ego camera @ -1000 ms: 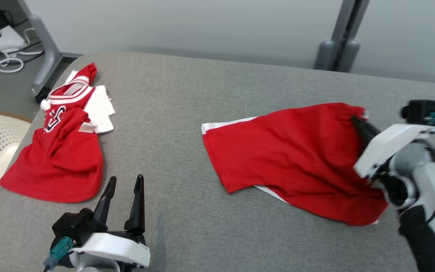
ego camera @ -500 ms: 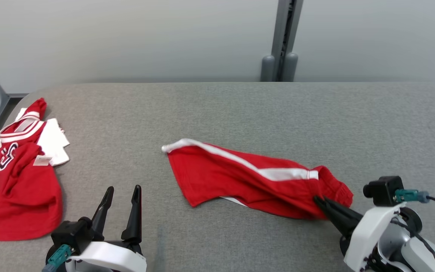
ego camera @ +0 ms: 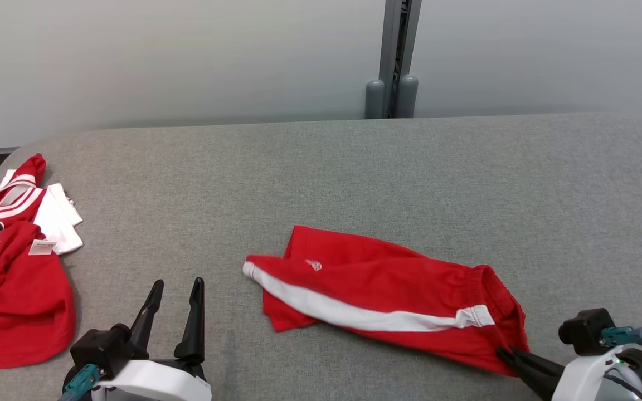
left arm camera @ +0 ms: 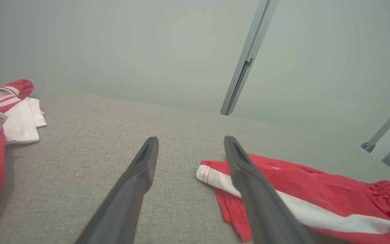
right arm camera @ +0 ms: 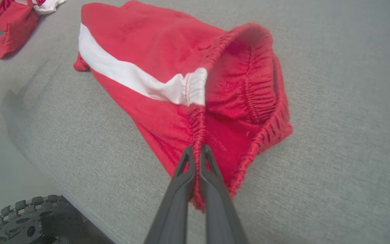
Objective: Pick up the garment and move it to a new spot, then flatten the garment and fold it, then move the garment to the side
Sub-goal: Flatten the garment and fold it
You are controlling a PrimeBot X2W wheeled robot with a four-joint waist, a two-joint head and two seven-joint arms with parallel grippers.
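My right gripper (right arm camera: 196,149) sits at the near edge, jaws clamped on the waistband of the shorts (ego camera: 388,278). My left gripper (ego camera: 178,282) has jaws wide, nothing between them. I see the shorts lying mid-bench (ego camera: 354,178), a jersey (ego camera: 14,301) at far left.

Grey fabric-topped counter (ego camera: 321,167), rounded at its far left corner. Red shorts (ego camera: 399,278) sprawl across the near middle, white stripe (ego camera: 354,316) facing up, waistband to the right. Over at the left edge lies a crumpled red jersey (ego camera: 14,301) with white trim.
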